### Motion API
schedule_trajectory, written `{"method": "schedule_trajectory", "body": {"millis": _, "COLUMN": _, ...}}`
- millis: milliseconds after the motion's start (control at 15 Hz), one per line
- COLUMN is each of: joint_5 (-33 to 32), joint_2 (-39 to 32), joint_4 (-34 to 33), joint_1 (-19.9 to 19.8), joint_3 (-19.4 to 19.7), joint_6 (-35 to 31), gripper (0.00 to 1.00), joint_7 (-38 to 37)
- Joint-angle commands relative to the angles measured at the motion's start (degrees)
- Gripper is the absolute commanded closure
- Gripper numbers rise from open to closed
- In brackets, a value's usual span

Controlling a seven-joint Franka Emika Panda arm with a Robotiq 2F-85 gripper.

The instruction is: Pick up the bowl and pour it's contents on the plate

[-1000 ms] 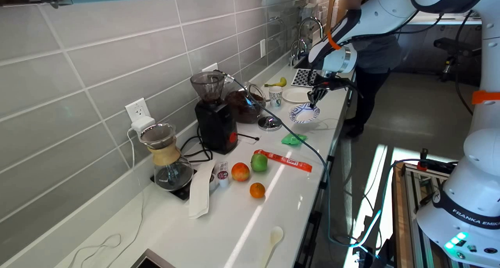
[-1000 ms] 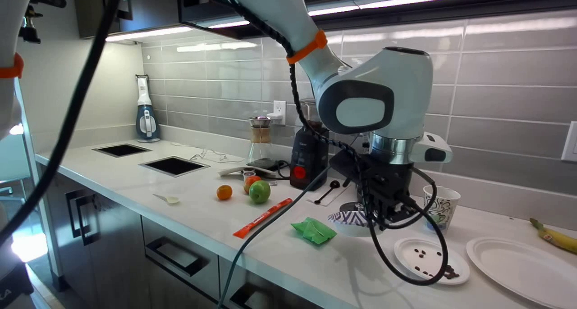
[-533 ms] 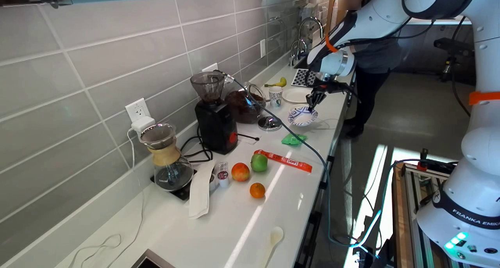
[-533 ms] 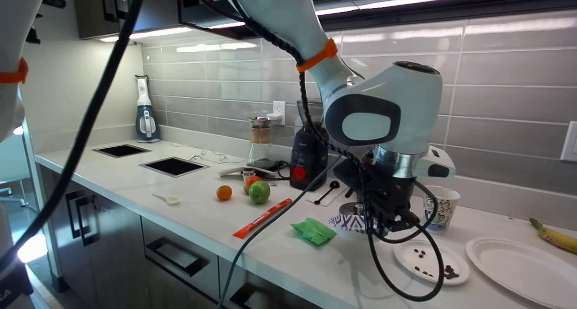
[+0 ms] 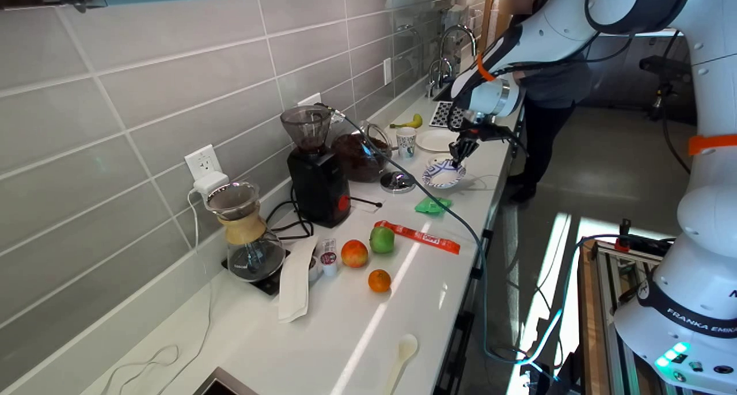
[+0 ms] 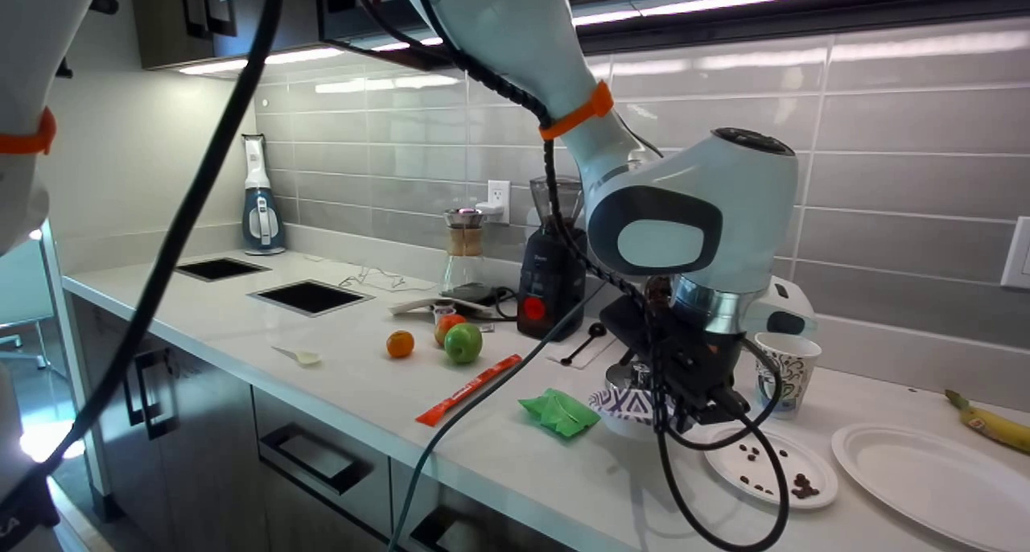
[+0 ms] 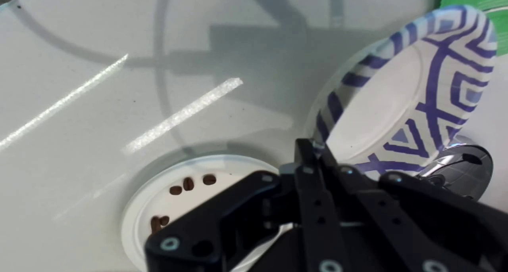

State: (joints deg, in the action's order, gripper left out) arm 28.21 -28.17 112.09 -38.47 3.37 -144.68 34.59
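Note:
The white paper bowl with a blue-purple pattern is tilted in the wrist view. It also shows in both exterior views. My gripper is shut on the bowl's near rim and holds it above the counter. In an exterior view the gripper points down at the bowl's edge. The visible bowl inside is bare white with a tiny speck. A small white plate with several dark beans lies beside the bowl, partly under the gripper; it also shows in an exterior view.
A green packet and a silver lid lie close to the bowl. A patterned cup, a large white plate and a banana stand beyond the small plate. A red packet lies farther along. The arm's cable loops near the small plate.
The gripper and bowl have moved slightly lower, shifting a little toward the green packet in an exterior view. The bowl's tilt has changed a little. The hold on the rim looks the same.

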Motion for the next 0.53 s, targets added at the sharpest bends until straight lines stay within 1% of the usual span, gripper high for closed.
{"method": "schedule_trajectory", "body": {"millis": 0, "joint_5": 0.7, "joint_2": -1.6, "joint_4": -1.6, "joint_1": -1.0, "joint_3": -1.0, "joint_6": 2.0, "gripper": 0.99, "joint_7": 0.1}}
{"method": "schedule_trajectory", "body": {"millis": 133, "joint_5": 0.3, "joint_2": -2.0, "joint_4": -1.5, "joint_1": -0.8, "joint_3": -1.0, "joint_6": 1.4, "gripper": 0.99, "joint_7": -0.3}}
{"method": "schedule_trajectory", "body": {"millis": 200, "joint_5": 0.0, "joint_2": -2.1, "joint_4": -1.7, "joint_1": -0.6, "joint_3": -0.8, "joint_6": 1.5, "gripper": 0.71, "joint_7": -0.9}}
{"method": "schedule_trajectory", "body": {"millis": 267, "joint_5": 0.0, "joint_2": -2.2, "joint_4": -1.8, "joint_1": -0.6, "joint_3": -0.8, "joint_6": 1.7, "gripper": 0.71, "joint_7": -1.2}}
{"method": "schedule_trajectory", "body": {"millis": 333, "joint_5": -0.1, "joint_2": -2.4, "joint_4": -1.9, "joint_1": -0.6, "joint_3": -0.8, "joint_6": 1.7, "gripper": 0.65, "joint_7": -1.4}}
{"method": "schedule_trajectory", "body": {"millis": 467, "joint_5": -0.4, "joint_2": -2.6, "joint_4": -2.0, "joint_1": -0.5, "joint_3": -0.7, "joint_6": 1.7, "gripper": 0.5, "joint_7": -1.8}}
